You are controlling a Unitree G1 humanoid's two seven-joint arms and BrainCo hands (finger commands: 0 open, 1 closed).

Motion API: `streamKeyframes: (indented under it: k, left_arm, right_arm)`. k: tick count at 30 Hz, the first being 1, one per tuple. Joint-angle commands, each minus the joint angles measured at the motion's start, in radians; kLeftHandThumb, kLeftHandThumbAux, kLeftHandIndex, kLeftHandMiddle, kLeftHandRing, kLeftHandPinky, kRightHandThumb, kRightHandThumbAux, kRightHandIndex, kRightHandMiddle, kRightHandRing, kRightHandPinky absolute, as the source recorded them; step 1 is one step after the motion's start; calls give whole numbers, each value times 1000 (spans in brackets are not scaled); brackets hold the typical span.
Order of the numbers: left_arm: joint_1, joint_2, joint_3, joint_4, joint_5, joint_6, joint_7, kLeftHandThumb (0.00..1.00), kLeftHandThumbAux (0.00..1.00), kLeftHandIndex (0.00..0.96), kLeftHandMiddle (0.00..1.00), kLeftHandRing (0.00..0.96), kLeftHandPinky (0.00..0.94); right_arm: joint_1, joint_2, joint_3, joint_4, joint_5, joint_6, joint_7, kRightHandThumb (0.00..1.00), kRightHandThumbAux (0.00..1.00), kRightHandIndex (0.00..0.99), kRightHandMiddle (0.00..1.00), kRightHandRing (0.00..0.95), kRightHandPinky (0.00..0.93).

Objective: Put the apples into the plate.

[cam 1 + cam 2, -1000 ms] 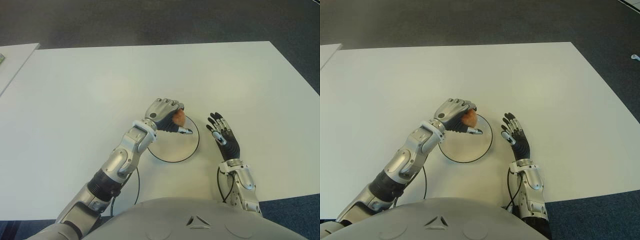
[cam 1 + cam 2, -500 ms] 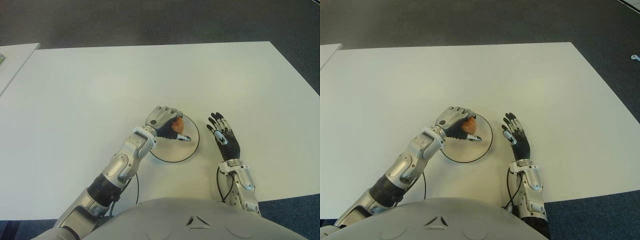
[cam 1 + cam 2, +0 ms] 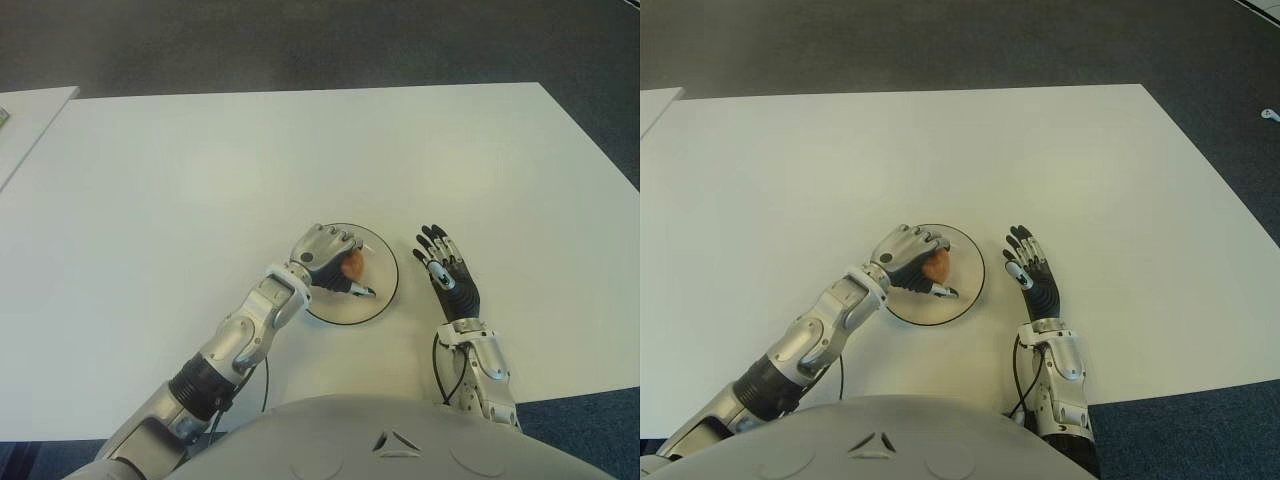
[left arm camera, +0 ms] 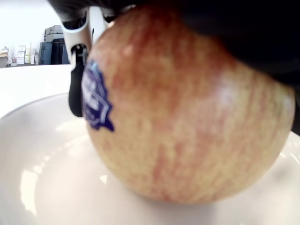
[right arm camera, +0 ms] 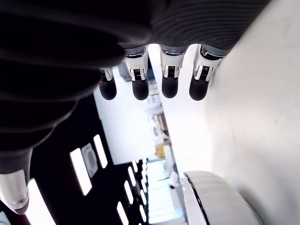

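A red-yellow apple (image 4: pixel 187 117) with a blue sticker (image 4: pixel 96 98) sits low in the white plate (image 3: pixel 382 290), touching its surface in the left wrist view. My left hand (image 3: pixel 328 260) is shut around the apple (image 3: pixel 352 265) over the plate's middle. The plate (image 3: pixel 965 290) has a dark rim and lies near the table's front. My right hand (image 3: pixel 447 272) shows just to the right of the plate, fingers spread, holding nothing. No other apple is in view.
The white table (image 3: pixel 300 150) stretches wide behind and to both sides of the plate. A second white surface (image 3: pixel 30 115) shows at the far left. Dark floor (image 3: pixel 300 40) lies beyond the table's far edge.
My left hand has drawn back and lowered with the apple, from the plate's far rim down onto the plate's middle. The right hand has not moved.
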Motion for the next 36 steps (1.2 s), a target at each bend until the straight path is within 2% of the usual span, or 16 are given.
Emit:
streamKeyframes:
  k: [1, 17, 21, 25, 26, 27, 28, 29, 30, 33, 36]
  left_arm:
    - [32, 5, -8, 17, 1, -3, 22, 950, 649, 395, 497, 512, 776]
    - [59, -13, -5, 14, -2, 25, 21, 949, 650, 392, 496, 513, 756]
    - [55, -17, -5, 16, 0, 27, 26, 949, 650, 390, 496, 516, 777]
    - [54, -15, -2, 7, -8, 16, 33, 952, 643, 411, 535, 516, 720]
    - [56, -16, 0, 7, -13, 13, 39, 861, 661, 417, 497, 457, 573]
    - [58, -17, 2, 7, -18, 9, 49, 802, 673, 421, 473, 419, 477]
    - [59, -17, 3, 8, -21, 6, 55, 644, 570, 375, 374, 321, 357]
    - [61, -17, 3, 8, -18, 7, 59, 586, 534, 358, 338, 286, 314]
    - [61, -17, 2, 8, -17, 7, 62, 470, 472, 272, 240, 190, 213]
    - [66, -18, -1, -2, 0, 23, 54, 296, 386, 139, 91, 63, 72]
    - [75, -20, -2, -16, 5, 35, 39, 181, 316, 46, 29, 20, 23]
  right_arm:
    - [50, 2, 8, 50, -12, 87, -14, 184, 582, 2, 0, 0, 3]
    - [49, -3, 16, 54, -31, 83, -16, 183, 575, 0, 0, 0, 0]
    - [46, 2, 14, 60, -32, 69, -16, 182, 576, 0, 0, 0, 0]
    - [46, 8, 13, 60, -27, 64, -17, 182, 569, 0, 0, 0, 0]
    - [46, 10, 13, 59, -25, 64, -17, 181, 563, 3, 0, 0, 2]
    - [46, 11, 13, 58, -24, 65, -17, 180, 560, 5, 0, 0, 3]
    - [46, 12, 12, 58, -23, 65, -17, 178, 555, 8, 0, 0, 4]
    - [47, 13, 13, 56, -23, 67, -17, 178, 553, 9, 0, 0, 5]
    - [46, 13, 13, 55, -23, 69, -17, 175, 549, 11, 0, 0, 6]
    - [46, 13, 13, 55, -24, 71, -18, 170, 541, 16, 0, 0, 7]
    - [47, 14, 14, 57, -27, 68, -19, 165, 527, 20, 0, 0, 6]
